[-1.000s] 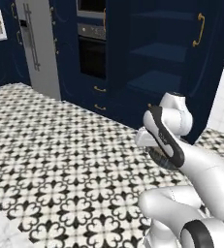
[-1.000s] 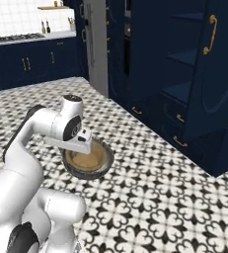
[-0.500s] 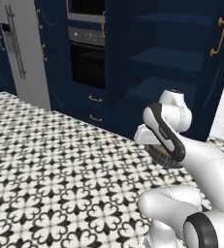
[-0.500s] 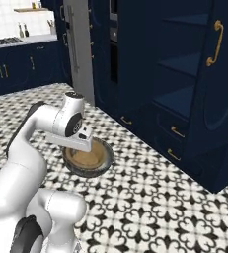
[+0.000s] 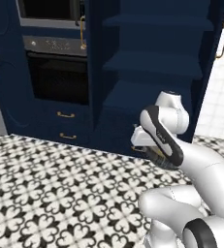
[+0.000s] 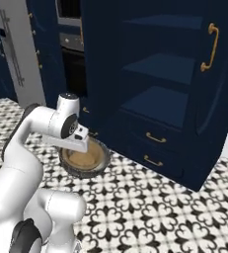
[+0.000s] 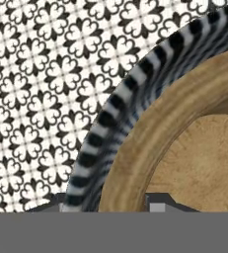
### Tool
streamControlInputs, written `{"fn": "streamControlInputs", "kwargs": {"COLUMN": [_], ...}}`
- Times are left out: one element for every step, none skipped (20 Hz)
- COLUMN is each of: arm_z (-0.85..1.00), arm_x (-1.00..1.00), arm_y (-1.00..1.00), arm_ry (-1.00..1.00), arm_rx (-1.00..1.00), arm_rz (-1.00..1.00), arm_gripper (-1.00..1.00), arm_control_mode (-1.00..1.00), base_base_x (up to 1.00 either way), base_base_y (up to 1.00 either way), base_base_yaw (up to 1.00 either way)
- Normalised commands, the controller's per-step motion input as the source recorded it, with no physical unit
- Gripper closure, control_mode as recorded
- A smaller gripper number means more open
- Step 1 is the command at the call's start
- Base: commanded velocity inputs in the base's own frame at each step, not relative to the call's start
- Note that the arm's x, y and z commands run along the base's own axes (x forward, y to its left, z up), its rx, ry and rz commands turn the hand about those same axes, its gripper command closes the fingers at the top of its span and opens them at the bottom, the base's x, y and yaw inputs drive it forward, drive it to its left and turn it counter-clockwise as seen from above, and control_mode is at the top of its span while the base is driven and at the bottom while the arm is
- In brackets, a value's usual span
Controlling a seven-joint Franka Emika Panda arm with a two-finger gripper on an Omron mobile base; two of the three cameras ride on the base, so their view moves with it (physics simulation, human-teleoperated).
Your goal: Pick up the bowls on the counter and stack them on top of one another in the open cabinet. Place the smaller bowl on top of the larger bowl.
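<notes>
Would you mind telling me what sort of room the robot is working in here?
A home kitchen, most likely: a built-in oven set among navy units, an open navy shelved cabinet with brass handles, and a patterned tile floor.

round bowl under the hand (image 6: 85,159): tan-brown, wood-like inside; dark rim, with black-and-white stripes on the outer wall in the hand view (image 7: 110,118)
tall open cabinet with plain shelves (image 6: 161,106): navy blue, curved handle brass
tiled floor (image 5: 50,193): white with a black floral repeat
jointed robot arm (image 5: 181,145): white, dark joints
built-in oven (image 5: 55,72): black, grey trim
</notes>
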Motion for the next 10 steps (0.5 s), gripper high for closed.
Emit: {"fn": "streamControlInputs", "kwargs": {"arm_z": [0.0,0.0,0.0,0.0,0.0,0.0,0.0,0.0,0.0,0.0], "arm_x": [0.0,0.0,0.0,0.0,0.0,0.0,0.0,0.0,0.0,0.0], "arm_y": [0.0,0.0,0.0,0.0,0.0,0.0,0.0,0.0,0.0,0.0], "arm_ry": [0.0,0.0,0.0,0.0,0.0,0.0,0.0,0.0,0.0,0.0], "arm_rx": [0.0,0.0,0.0,0.0,0.0,0.0,0.0,0.0,0.0,0.0], "arm_rz": [0.0,0.0,0.0,0.0,0.0,0.0,0.0,0.0,0.0,0.0], "arm_gripper": [1.0,1.0,1.0,1.0,1.0,1.0,1.0,1.0,1.0,1.0], "arm_control_mode": [1.0,1.0,1.0,1.0,1.0,1.0,1.0,1.0,1.0,1.0], "base_base_x": [1.0,1.0,1.0,1.0,1.0,1.0,1.0,1.0,1.0,1.0], "base_base_y": [0.5,0.46,0.39,0.3,0.11,0.0,0.0,0.0,0.0,0.0], "base_base_yaw": [-0.39,-0.37,-0.36,-0.37,-0.37,-0.4,-0.44,-0.48,-0.54,-0.56]}}
